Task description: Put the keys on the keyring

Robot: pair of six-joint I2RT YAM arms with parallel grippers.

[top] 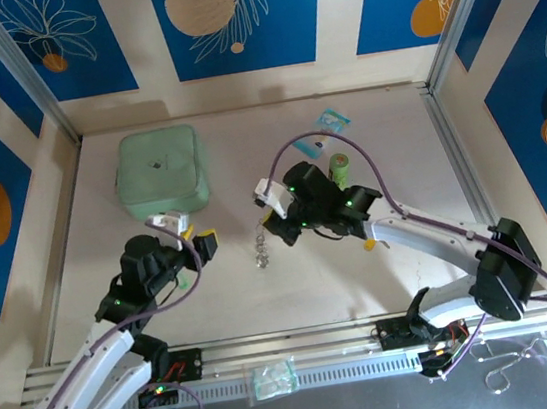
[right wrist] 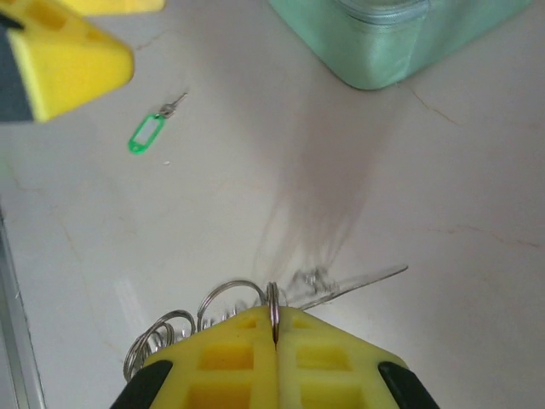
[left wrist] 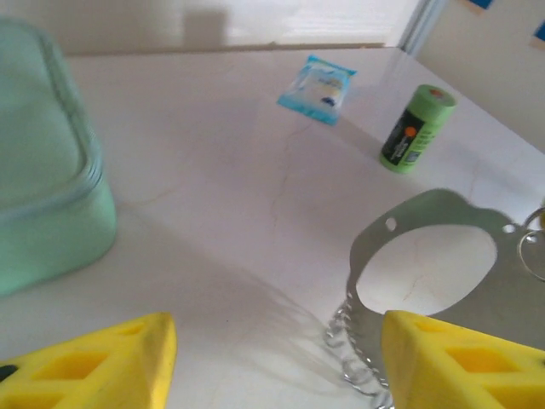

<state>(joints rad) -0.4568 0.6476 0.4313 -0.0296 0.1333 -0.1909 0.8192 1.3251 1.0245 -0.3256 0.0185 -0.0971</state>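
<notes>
Silvery metal is what the right tool (right wrist: 274, 322) has got. Its two yellow fingers are pressed tight together on one split ring of the keyring (right wrist: 272, 300), and more little rings bunch up just beside the grip. From the overhead camera that bunch sits under the right tool around the middle of the bench (top: 215, 298).

In the left wrist view the keyring's flat plate (left wrist: 434, 209) shows up as a silvery piece with a big oval hole, and the small rings are clustered at its near edge. The left tool (left wrist: 277, 331) is spread wide with nothing pinched. One of its yellow fingers (left wrist: 464, 362) overlaps the plate in that view, but whether it's actually touching can't be made out.

The green key (right wrist: 146, 135), a tiny metal key on a green plastic tag, lies flat on the bench on its own. It's well apart from the keyring and near the left tool's finger in the right wrist view.

Other stuff on the bench: a mint-green zip pouch (top: 160, 171) at the back left, and an upright green cylinder (top: 340, 167) just behind the right arm. A small blue packet (top: 331, 119) lies further back, near the rear wall.
</notes>
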